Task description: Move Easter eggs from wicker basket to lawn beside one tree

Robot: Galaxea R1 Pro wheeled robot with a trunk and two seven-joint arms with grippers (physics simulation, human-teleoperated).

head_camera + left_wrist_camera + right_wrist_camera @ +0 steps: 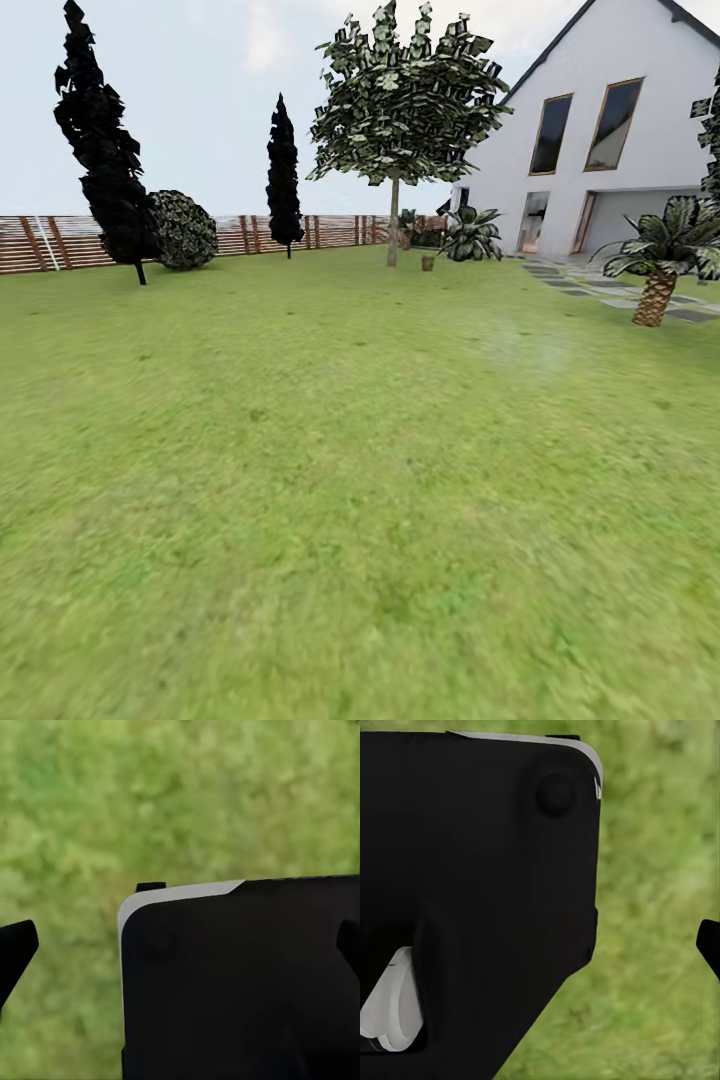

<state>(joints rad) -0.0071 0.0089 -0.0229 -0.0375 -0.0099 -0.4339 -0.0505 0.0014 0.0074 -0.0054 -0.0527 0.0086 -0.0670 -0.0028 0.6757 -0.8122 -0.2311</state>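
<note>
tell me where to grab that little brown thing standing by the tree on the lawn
The small brown thing stands upright on the lawn beside the tree, far off. It is too small here to tell a rim or handles. Probably best to come from above and put the fingers on its top edge, since it stands upright on open grass. A closer look is needed first.

cypresses: 2
leafy tree: 1
palms: 2
round shrub: 1
house: 1
fence: 1
</note>
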